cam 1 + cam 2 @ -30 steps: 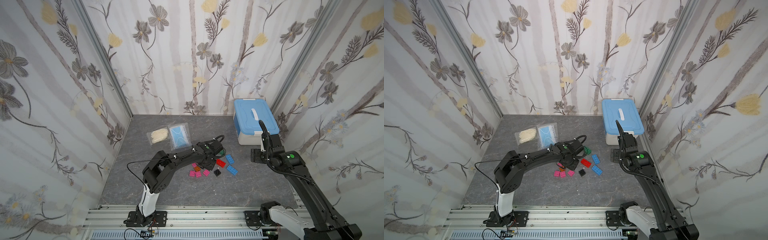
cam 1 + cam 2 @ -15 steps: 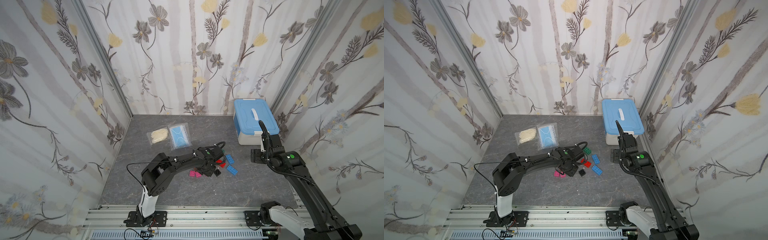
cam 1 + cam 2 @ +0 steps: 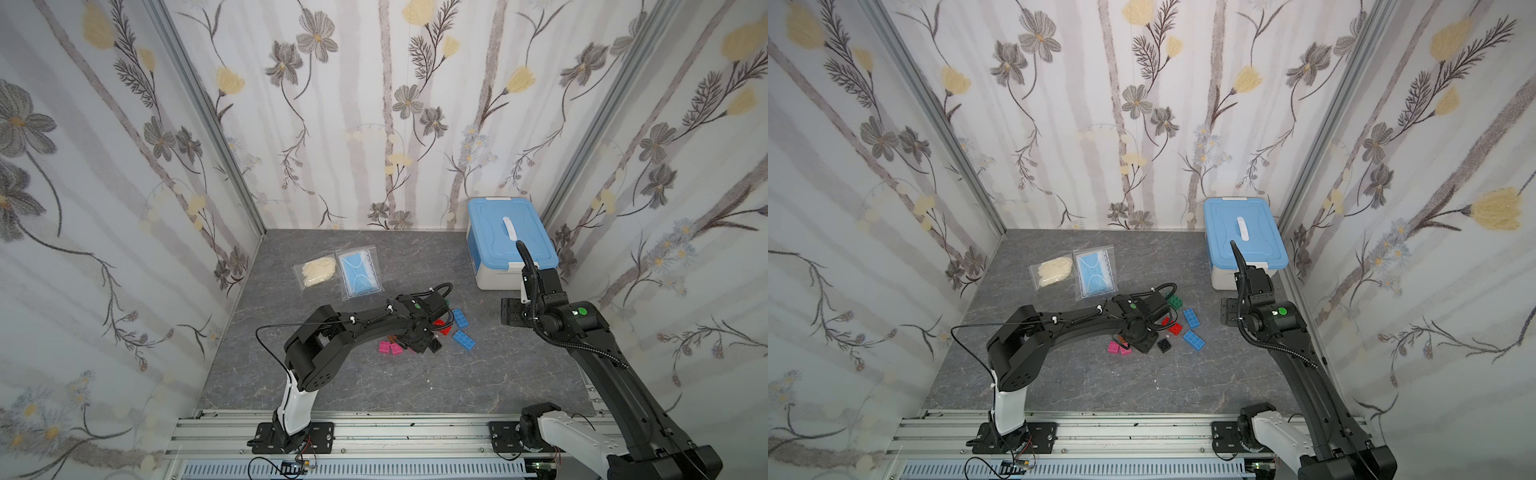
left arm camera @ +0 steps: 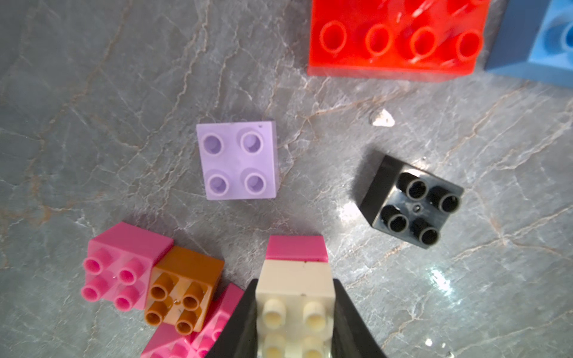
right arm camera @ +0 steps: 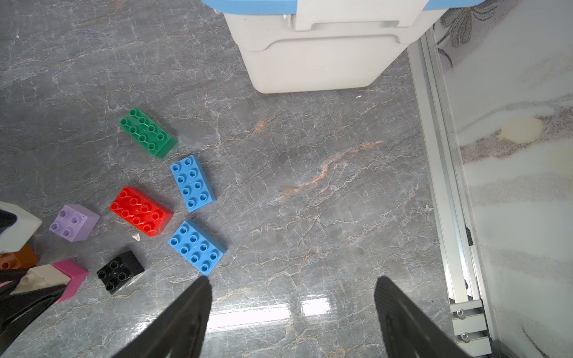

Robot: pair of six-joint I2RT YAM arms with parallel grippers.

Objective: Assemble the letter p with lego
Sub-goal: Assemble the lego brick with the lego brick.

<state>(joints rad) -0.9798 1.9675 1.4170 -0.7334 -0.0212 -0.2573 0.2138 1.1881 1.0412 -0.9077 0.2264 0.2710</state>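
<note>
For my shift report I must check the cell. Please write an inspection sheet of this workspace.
Surface: grey table, one white crumb.
Job's things: red brick, green brick, two blue bricks, lavender brick, black brick, orange brick, pink bricks lie scattered.
Clutter: two plastic bags, blue-lidded box.
Grippers: left gripper shut on cream brick atop a pink one; right gripper open, empty.
Cables: black cables along both arms.
Surroundings: floral walls, aluminium rail.
</note>
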